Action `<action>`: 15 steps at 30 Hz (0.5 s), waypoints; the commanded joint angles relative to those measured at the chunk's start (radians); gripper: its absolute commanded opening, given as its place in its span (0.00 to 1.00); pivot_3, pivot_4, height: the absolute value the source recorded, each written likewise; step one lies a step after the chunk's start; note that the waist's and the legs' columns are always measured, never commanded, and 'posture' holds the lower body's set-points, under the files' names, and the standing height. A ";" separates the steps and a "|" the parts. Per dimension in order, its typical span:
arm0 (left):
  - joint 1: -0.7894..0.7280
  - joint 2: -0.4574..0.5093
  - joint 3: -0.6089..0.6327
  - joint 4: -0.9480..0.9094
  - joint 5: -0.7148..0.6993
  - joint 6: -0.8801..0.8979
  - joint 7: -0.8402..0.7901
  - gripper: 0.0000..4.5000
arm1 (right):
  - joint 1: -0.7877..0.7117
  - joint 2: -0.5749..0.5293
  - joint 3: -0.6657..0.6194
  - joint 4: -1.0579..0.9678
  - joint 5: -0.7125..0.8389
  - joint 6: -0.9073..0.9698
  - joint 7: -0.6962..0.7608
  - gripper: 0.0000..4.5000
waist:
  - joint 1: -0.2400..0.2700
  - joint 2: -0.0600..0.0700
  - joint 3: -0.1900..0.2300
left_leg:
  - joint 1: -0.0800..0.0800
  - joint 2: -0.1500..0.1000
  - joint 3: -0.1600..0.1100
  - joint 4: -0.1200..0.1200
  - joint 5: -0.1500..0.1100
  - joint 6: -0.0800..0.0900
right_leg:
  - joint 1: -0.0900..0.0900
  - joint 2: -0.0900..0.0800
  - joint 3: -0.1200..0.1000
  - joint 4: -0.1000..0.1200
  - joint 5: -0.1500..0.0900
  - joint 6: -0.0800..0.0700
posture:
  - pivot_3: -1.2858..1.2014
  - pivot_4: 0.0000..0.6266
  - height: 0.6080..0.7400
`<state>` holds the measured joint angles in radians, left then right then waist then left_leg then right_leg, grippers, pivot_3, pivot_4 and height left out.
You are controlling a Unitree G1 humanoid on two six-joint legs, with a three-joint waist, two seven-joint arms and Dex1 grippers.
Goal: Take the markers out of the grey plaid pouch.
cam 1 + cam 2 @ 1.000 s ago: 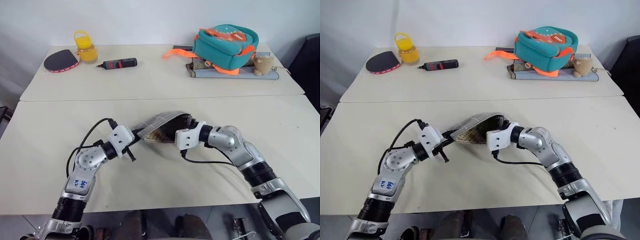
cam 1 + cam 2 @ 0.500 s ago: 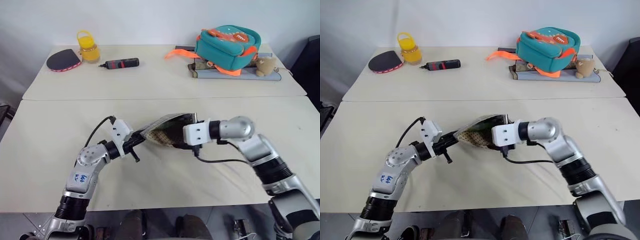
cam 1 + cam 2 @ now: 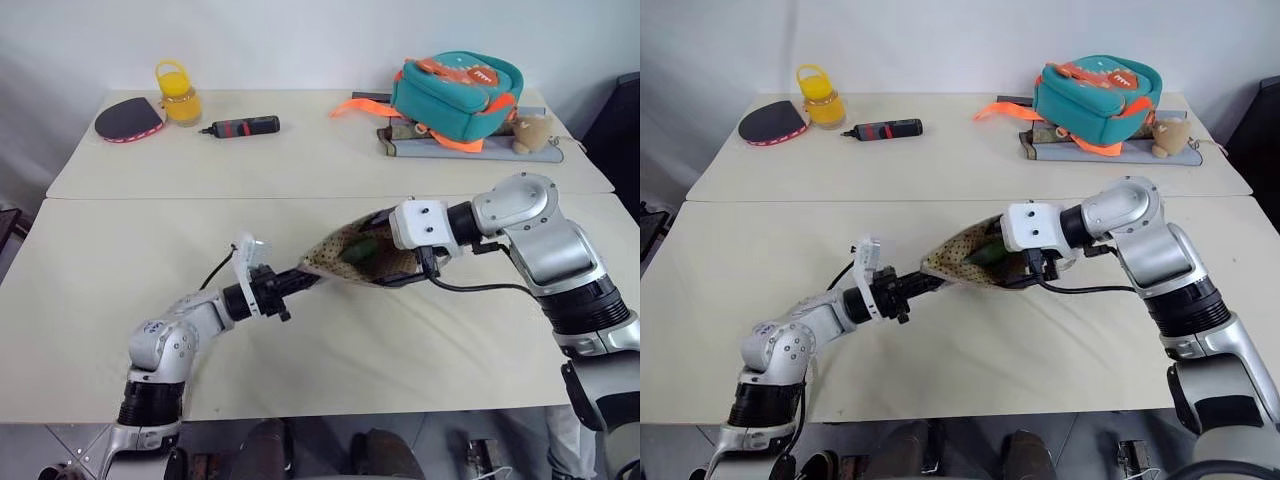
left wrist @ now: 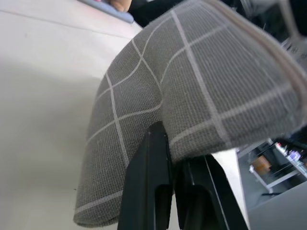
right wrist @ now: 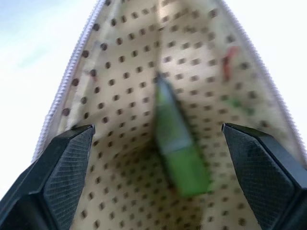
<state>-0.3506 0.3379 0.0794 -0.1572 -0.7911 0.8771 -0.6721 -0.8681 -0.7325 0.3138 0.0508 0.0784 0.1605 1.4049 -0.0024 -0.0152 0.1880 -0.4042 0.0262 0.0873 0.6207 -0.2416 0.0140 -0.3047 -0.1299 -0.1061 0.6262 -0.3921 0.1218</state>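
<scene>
I hold the grey plaid pouch (image 3: 360, 258) in the air above the near tabletop (image 3: 90, 270), between my two arms. Its long axis runs from left to right across the scene and rises a little toward the right. The closed narrow end points to the left, and the open mouth points to the right and slightly up.

My left pincer (image 3: 296, 283) is closed tight on the left corner of the pouch; in the left wrist view the two black fingers (image 4: 148, 187) pinch the grey fabric with its white grid lines. My right pincer (image 5: 158, 177) is spread wide inside the mouth of the pouch, with one finger against each side of the dotted beige lining, so the mouth stands open.

Inside lies one marker (image 5: 175, 148), a green one. Its long axis goes along the length of the pouch. A small red mark is on the lining beside it; I cannot tell what it is.

On the far tabletop (image 3: 300, 150) stand a teal backpack (image 3: 452, 88) on the right, and on the left a black-and-red tool (image 3: 240, 127), a yellow jar (image 3: 174, 97) and a dark paddle (image 3: 128, 119).
</scene>
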 commanded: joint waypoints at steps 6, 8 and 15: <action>0.013 -0.048 0.014 -0.011 -0.127 0.089 -0.036 0.00 | -0.041 0.025 0.052 0.073 -0.064 -0.125 0.028 0.99 | 0.000 0.000 0.000 | 0.000 0.000 0.000 0.001 0.000 0.000 | 0.000 0.001 0.000 -0.001 0.000 0.000 | 0.52 0.24 1.00; 0.009 -0.038 0.011 -0.005 -0.111 0.100 -0.025 0.00 | -0.040 0.033 0.050 0.074 -0.063 -0.108 0.030 0.95 | 0.000 0.000 0.000 | 0.000 0.000 0.000 0.001 0.000 0.000 | 0.000 0.000 0.001 -0.001 0.000 0.000 | 0.52 0.24 1.00; 0.010 -0.019 0.017 0.029 -0.063 0.079 0.001 0.00 | -0.020 0.057 0.071 0.086 -0.107 -0.161 0.001 0.45 | -0.001 0.000 0.000 | 0.000 0.000 0.000 0.001 0.000 0.000 | 0.000 0.001 0.001 -0.001 0.000 0.000 | 0.52 0.24 1.00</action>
<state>-0.3295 0.3193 0.0731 -0.1303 -0.8568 0.9862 -0.6696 -0.8891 -0.6781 0.3876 0.1495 -0.0232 0.0187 1.4160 -0.0031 -0.0153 0.1881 -0.4042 0.0264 0.0874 0.6221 -0.2417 0.0139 -0.3048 -0.1293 -0.1052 0.6250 -0.3921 0.1218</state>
